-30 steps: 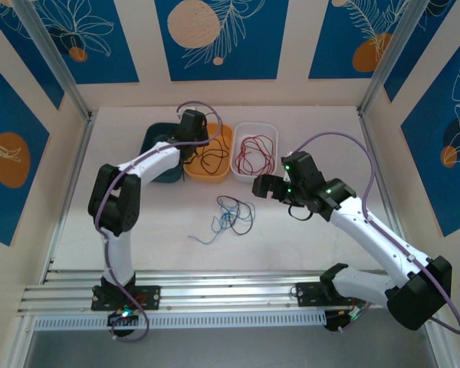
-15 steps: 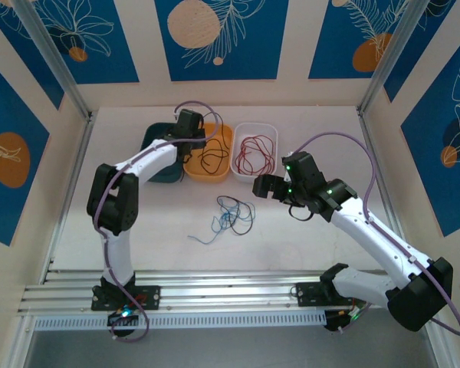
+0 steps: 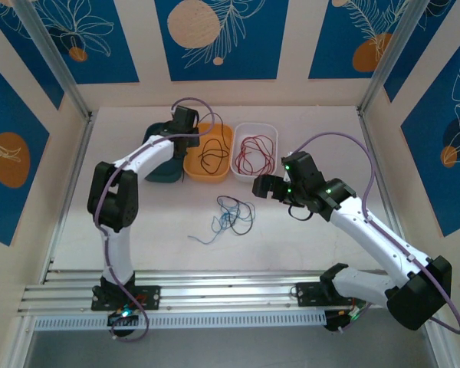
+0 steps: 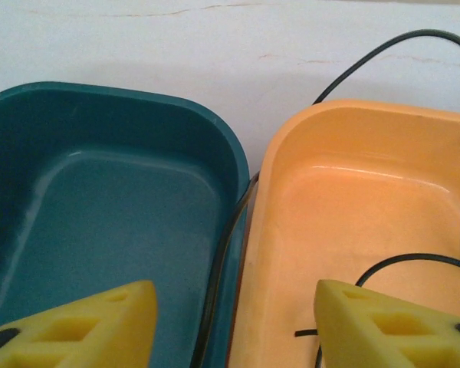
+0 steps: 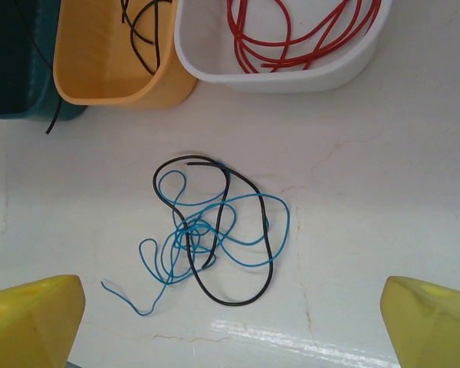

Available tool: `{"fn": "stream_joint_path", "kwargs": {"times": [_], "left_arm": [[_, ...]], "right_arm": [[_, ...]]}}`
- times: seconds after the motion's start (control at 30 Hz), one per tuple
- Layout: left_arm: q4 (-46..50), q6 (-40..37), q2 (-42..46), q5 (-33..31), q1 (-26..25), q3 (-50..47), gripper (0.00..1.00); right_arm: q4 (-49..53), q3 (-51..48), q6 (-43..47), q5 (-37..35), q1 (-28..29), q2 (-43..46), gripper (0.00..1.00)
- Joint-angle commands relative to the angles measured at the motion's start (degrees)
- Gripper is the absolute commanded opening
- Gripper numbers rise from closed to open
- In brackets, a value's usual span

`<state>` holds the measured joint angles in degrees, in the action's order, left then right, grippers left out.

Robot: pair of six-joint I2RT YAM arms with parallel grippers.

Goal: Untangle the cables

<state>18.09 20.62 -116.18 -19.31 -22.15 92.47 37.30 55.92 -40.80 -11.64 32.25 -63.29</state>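
Two yellow fingers of the left gripper (image 4: pixel 234 307) stand spread with nothing pinched, above the seam where the teal bin (image 4: pixel 138 103) touches the orange bin (image 4: pixel 345 115). A black cable (image 4: pixel 217 264) runs down that seam, below the gap between the fingers. The right gripper (image 5: pixel 230 295) is spread wide and holds nothing. It hangs over a loose tangle in the middle of the table, a blue cable (image 5: pixel 193 230) knotted through a second black cable (image 5: pixel 270 253).

The table (image 5: pixel 383 161) is white and glossy, with faint hairline cracks. Around it rise cream walls with blue panels (image 3: pixel 215 38) bearing leaf outlines and orange discs, and a metal rail (image 3: pixel 230 295) crosses the near edge.

Three bins sit in a row at the far side. The teal one is on the left. The orange one, in the middle, holds loops of the black cable, part of which spills over its far rim onto the table. The white bin (image 5: pixel 291 79), on the right, holds the coiled red cable (image 5: pixel 291 38).
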Motion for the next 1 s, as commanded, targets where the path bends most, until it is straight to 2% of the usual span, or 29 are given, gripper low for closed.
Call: {"fn": "stream_joint_path", "kwargs": {"times": [0.0, 0.1, 0.17, 0.33, 0.47, 0.77, 0.97], "left_arm": [[2.0, -0.7, -2.4, 0.9, 0.7, 2.4, 0.47], [2.9, -1.3, -3.2, 0.0, 0.8, 3.5, 0.33], [2.6, -1.7, -2.8, -0.4, 0.8, 3.5, 0.18], [2.3, -4.0, -0.2, -1.4, 0.7, 3.7, 0.02], [0.8, -7.0, 3.6, -1.0, 0.4, 2.5, 0.00], [-3.8, -12.2, 11.1, 4.2, -0.2, -0.5, 0.00], [-3.8, -15.4, 17.1, 11.8, -1.0, -0.6, 0.00]], "right_arm": [[0.9, 1.6, -0.6, -0.8, 0.1, -0.1, 0.99], [1.3, 1.5, -0.7, -1.0, 0.2, 0.0, 0.99], [1.3, 1.3, -0.9, -1.1, 0.0, 0.3, 0.99], [1.1, 1.0, -0.9, -0.9, 0.0, 0.4, 0.99], [0.3, 0.6, -0.5, -0.5, 0.0, 0.4, 0.99], [-3.5, -0.7, 2.6, -0.3, 0.1, 0.4, 0.99], [-5.7, 1.2, 7.8, -0.5, -1.2, -0.8, 0.99]]}}
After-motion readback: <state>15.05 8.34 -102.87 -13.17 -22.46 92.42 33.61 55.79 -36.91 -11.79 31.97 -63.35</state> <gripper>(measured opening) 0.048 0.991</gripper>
